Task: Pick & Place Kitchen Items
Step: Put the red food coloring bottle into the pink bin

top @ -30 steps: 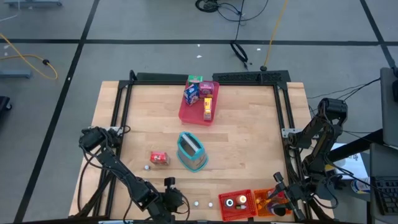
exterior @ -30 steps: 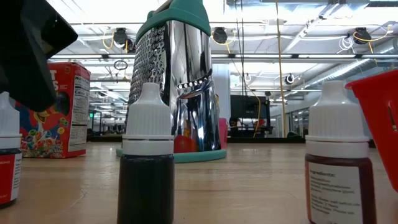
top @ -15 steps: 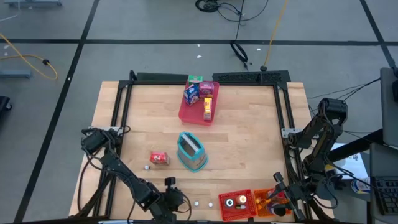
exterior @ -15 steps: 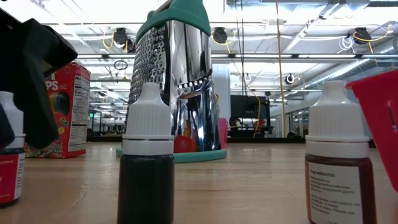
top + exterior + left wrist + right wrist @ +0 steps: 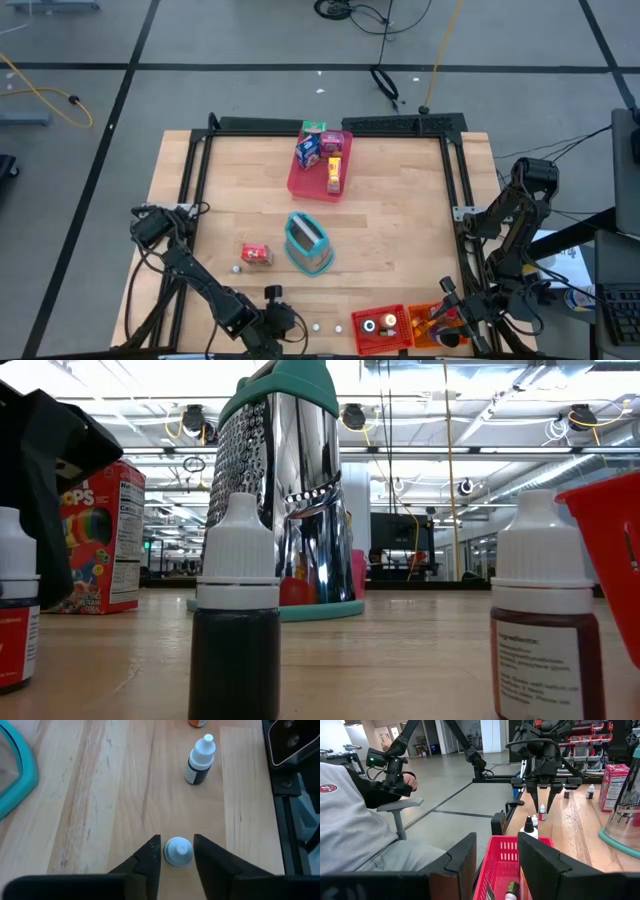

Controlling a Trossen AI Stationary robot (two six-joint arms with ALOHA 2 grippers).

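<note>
Left wrist view shows the left gripper (image 5: 177, 854) straddling the white cap of a small dropper bottle (image 5: 178, 852), its fingers (image 5: 150, 857) just beside the cap on either side, narrowly spread and not visibly pinching yet. Over the last second the jaws have drawn in a little and the arm has settled over the bottle, which suggests the grasp is about to close. A second dropper bottle (image 5: 199, 760), dark with a white cap, stands farther along the bench (image 5: 100, 795).

High view places all this at the near edge of the bench, left of the red bin (image 5: 381, 327), but the bottle itself is too small there to make out. It also shows the pink tray (image 5: 305, 183) already carrying packets, and outside it the cereal box (image 5: 256, 255) and the grater (image 5: 307, 243).

Right wrist view shows the right gripper (image 5: 497, 851) waiting over the orange bin with its fingers spread, holding nothing.
</note>
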